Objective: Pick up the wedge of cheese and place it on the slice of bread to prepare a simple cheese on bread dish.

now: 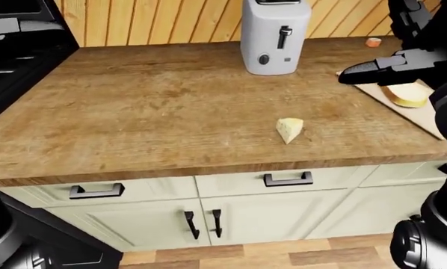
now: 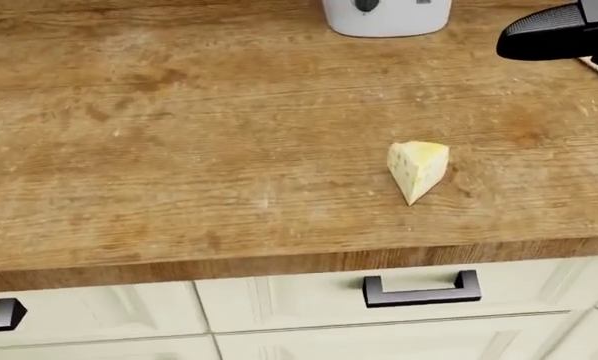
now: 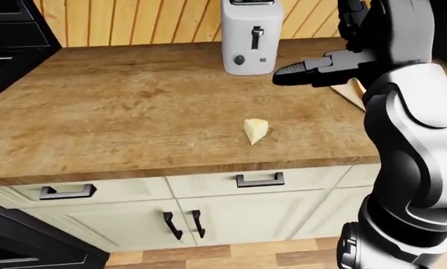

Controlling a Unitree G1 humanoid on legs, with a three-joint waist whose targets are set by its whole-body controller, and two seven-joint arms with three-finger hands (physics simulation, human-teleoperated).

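A pale yellow wedge of cheese [image 2: 417, 169] lies on the wooden counter [image 1: 156, 106], close to its near edge. The slice of bread [image 1: 406, 94] rests on a light cutting board [image 1: 427, 116] at the right of the left-eye view. My right hand [image 1: 348, 75] hovers above the counter, above and to the right of the cheese and just left of the bread. Its dark fingers [image 3: 291, 72] stretch out to the left, open and holding nothing. There is a clear gap between hand and cheese. My left hand is at the upper left edge of the left-eye view.
A white toaster [image 1: 274, 36] stands at the counter's far side by the wood-panelled wall. A black stove [image 1: 14, 50] borders the counter on the left. A small orange thing [image 1: 373, 42] lies beyond the board. Cream drawers with black handles [image 1: 287, 179] run below.
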